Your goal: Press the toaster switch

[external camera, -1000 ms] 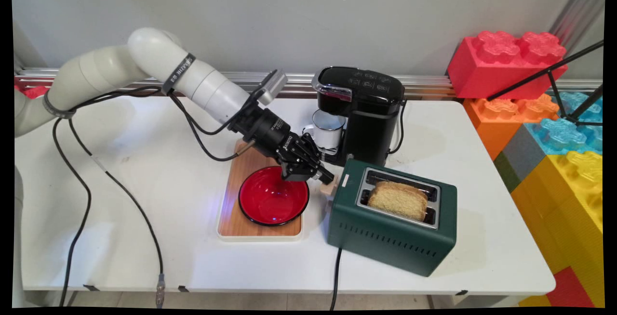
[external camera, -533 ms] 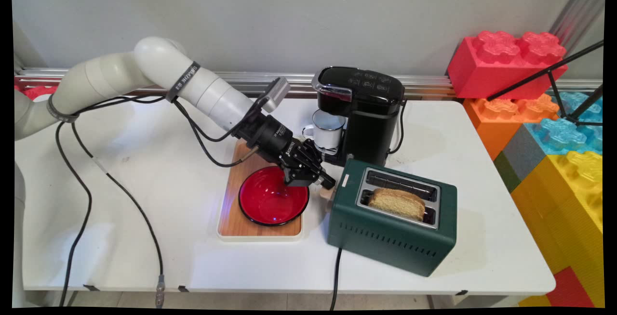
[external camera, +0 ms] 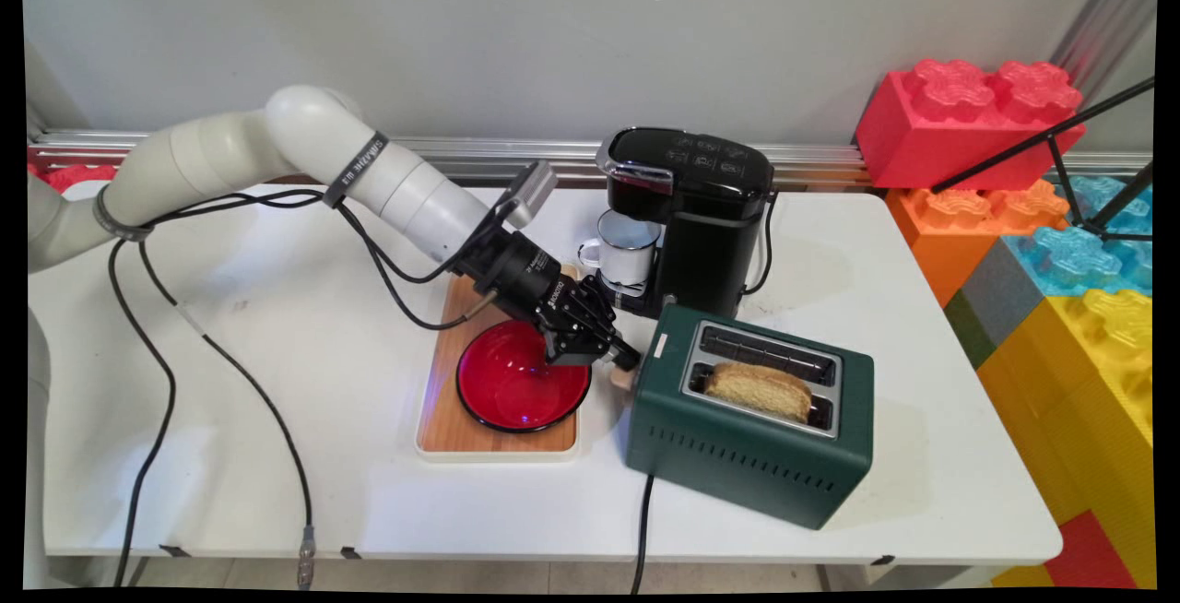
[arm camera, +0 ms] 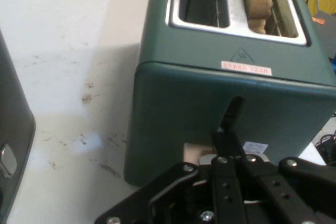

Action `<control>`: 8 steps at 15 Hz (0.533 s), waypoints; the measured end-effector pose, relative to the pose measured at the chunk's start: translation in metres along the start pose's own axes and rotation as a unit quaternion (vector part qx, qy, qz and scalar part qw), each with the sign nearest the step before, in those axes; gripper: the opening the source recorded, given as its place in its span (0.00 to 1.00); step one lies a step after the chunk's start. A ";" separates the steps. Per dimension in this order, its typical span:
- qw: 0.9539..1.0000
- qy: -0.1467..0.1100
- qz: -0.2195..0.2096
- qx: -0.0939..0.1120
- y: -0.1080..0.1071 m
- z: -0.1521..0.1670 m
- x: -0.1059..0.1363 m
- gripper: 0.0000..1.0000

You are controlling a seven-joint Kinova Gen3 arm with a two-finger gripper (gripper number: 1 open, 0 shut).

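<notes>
Red bowl (external camera: pixel 522 387) on wood tray (external camera: pixel 442 419); mug (external camera: pixel 627 251) under coffee maker (external camera: pixel 691 216); toy blocks (external camera: pixel 968 119) at rt.

- Bright, even overhead light; soft shadows beside the toaster (external camera: pixel 751 419) and coffee machine (external camera: pixel 705 216) on the table (external camera: pixel 277 455).
- Hand view slightly soft, close linkage blurred.

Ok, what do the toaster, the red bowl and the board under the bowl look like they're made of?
Toaster: probably painted metal, matte green, with a shiny silver slot plate. Red bowl: glossy, perhaps lacquer or plastic, with a black rim. Board: visible wood grain, with a white edge.
</notes>
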 end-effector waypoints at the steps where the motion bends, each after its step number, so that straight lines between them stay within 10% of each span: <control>1: 1.000 -0.001 -0.001 0.001 0.000 0.001 -0.001 0.00; 8: 1.000 -0.007 -0.005 0.005 -0.003 0.007 -0.009 0.00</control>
